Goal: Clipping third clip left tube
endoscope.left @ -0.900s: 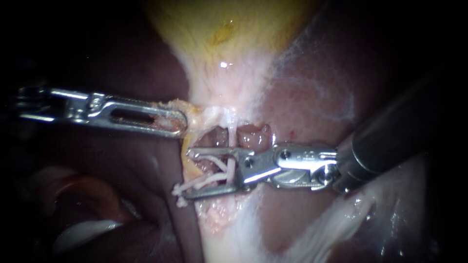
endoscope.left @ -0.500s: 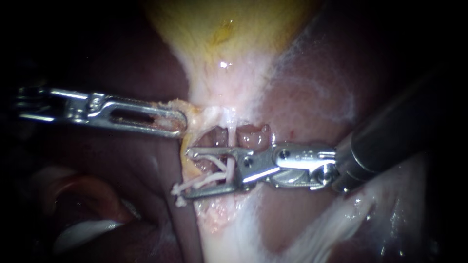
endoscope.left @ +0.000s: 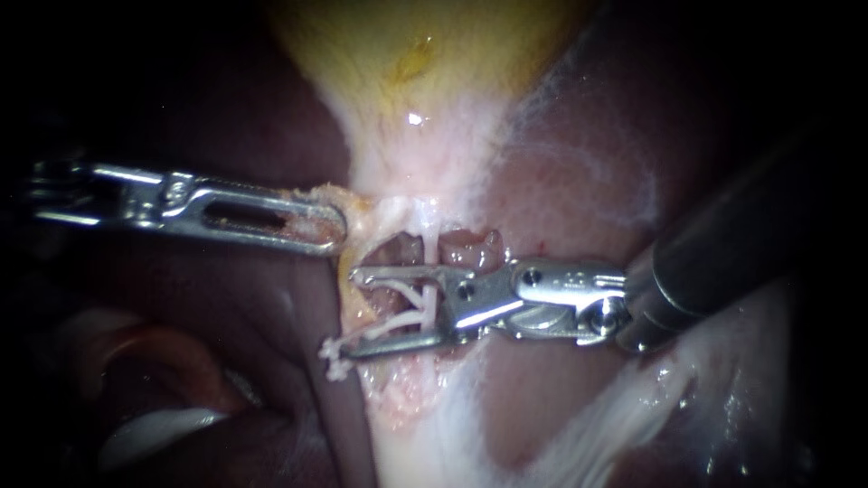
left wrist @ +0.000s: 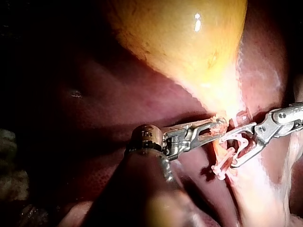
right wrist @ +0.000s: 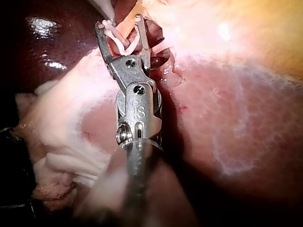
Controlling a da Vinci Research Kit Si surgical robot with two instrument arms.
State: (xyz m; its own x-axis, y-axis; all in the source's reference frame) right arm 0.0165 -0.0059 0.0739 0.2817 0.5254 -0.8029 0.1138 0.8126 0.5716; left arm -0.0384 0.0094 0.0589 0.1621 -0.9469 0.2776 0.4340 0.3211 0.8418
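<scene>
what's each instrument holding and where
Left instrument: shut on the yellowish tissue edge below the gallbladder. Right instrument: white clip, its legs seated in the jaws.

A white clip [endoscope.left: 393,325] sits between the jaws of my right instrument [endoscope.left: 353,314], its two legs spread in a narrow V and touching a jaw each. The leg ends stay within the jaws. The yellowish left tube [endoscope.left: 402,251] comes down from below the gallbladder [endoscope.left: 425,54] and is just at the jaw tips, not yet between the legs, which are not yet pressed flat on it.
</scene>
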